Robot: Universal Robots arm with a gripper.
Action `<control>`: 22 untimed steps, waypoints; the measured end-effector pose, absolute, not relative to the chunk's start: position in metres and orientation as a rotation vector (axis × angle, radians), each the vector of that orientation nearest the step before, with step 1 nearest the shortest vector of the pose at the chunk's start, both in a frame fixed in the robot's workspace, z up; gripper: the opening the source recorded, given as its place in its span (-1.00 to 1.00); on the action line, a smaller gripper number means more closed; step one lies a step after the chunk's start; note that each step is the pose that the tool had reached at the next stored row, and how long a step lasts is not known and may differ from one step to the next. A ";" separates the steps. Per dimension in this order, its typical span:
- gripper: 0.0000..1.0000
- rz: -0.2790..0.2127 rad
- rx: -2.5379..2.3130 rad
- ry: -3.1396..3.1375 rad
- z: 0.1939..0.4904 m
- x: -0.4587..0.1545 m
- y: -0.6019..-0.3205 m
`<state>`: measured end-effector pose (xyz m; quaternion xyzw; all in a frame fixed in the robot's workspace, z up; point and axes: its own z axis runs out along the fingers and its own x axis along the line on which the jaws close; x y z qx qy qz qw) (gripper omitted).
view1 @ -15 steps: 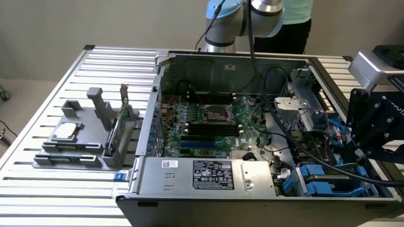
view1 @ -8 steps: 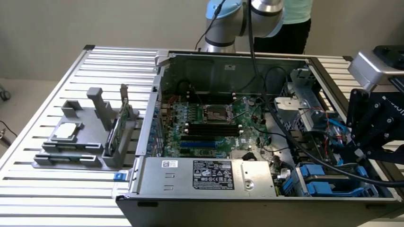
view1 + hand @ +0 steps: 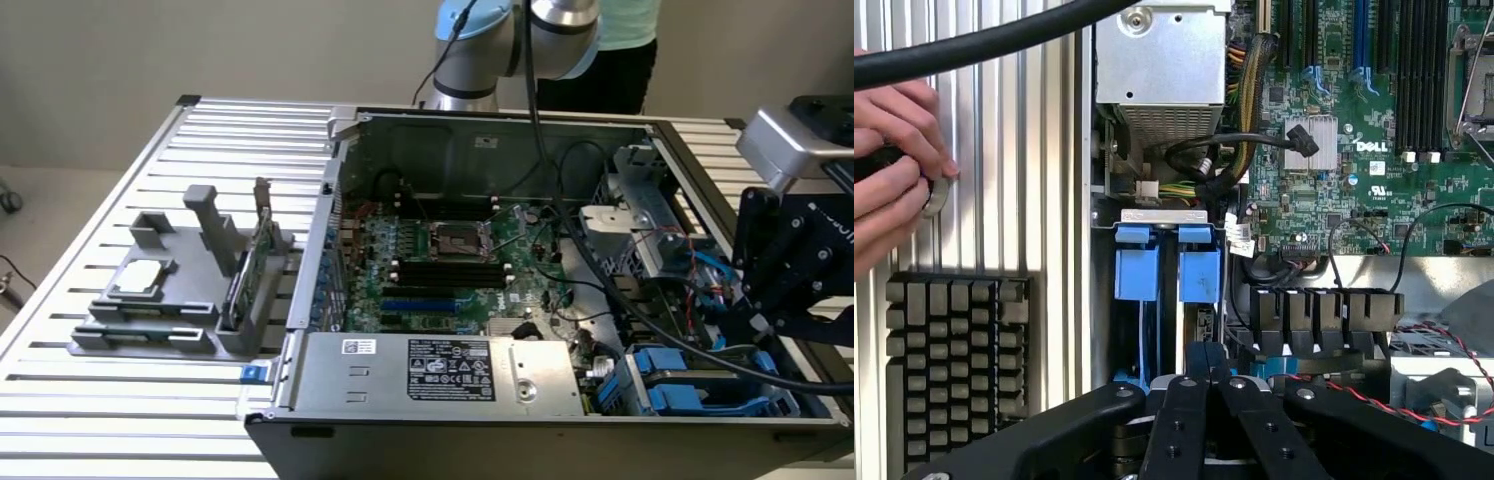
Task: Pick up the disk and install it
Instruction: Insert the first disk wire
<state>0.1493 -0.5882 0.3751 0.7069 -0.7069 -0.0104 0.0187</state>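
A black two-fingered claw (image 3: 1206, 356) hangs over the drive-bay corner of an open computer case (image 3: 400, 445), its fingers (image 3: 1184, 400) pressed together tip to tip. Directly ahead of the tips, close by, sits the disk (image 3: 1137, 272). It is in the bay, seen end-on as two blue carrier tabs side by side under a thin silver cage lip (image 3: 1164, 215). Its metal body and label are hidden in the bay, and whether the tips touch it cannot be told.

Just beside the claw, on the motherboard side, a row of black cable clips (image 3: 1324, 315) and a twisted red-and-black wire pair (image 3: 1354, 392) crowd the bay's edge. Beyond the disk, a tangle of black and yellow cables (image 3: 1204, 160) lies between the bay and the silver power supply (image 3: 1159, 60). A thick black cable (image 3: 1004, 40) crosses above all this. The green motherboard (image 3: 1354, 130) spreads farther out.

On the claw's other side, outside the case wall, the slatted metal table (image 3: 1044, 150) carries a black keyboard. Past it a person's hand (image 3: 894, 160) rests on the slats, fingers closed on something small that cannot be made out.

Far across the case from the claw, toward the exterior view's left, a grey holder (image 3: 200, 335) keeps a small square silver chip (image 3: 140, 280) and an upright green circuit card (image 3: 247, 280). Behind the robot arm (image 3: 467, 60) stands a person in a pale green top (image 3: 627, 25).
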 end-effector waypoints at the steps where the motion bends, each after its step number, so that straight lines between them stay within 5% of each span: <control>1: -0.79 -0.032 2.194 -2.196 0.375 0.149 -0.588; 22: -0.79 -0.042 1.821 -2.519 0.375 0.149 -0.588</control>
